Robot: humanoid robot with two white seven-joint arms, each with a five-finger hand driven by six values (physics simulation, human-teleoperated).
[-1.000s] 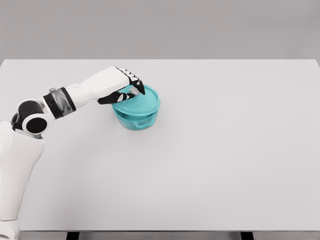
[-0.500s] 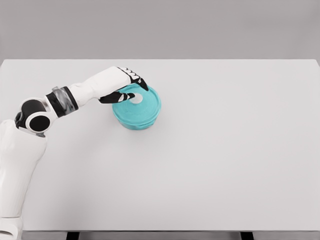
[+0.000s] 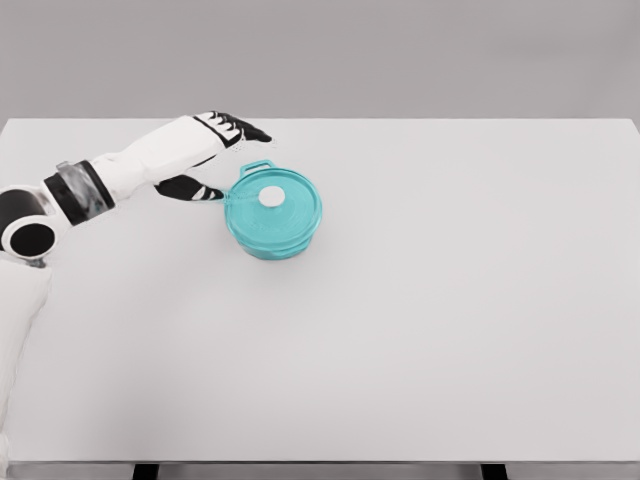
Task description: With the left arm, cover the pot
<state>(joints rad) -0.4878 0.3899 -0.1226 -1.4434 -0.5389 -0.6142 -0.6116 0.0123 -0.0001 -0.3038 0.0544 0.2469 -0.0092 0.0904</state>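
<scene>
A teal pot [image 3: 272, 238] stands left of the table's middle. Its teal lid [image 3: 275, 205] with a white knob [image 3: 270, 198] lies flat on top of it. My left hand [image 3: 215, 155] hovers just to the upper left of the pot, apart from the lid, with fingers spread and holding nothing. The black fingertips [image 3: 250, 131] point right, above the pot's far handle [image 3: 256, 166]. The right arm does not show.
The white table [image 3: 450, 300] stretches wide to the right and toward the front of the pot. My left forearm [image 3: 100, 185] comes in low over the table's left part.
My left hand let go of the lid's knob and drew back to the upper left. The lid, tilted a second ago, now lies flat on the pot.
</scene>
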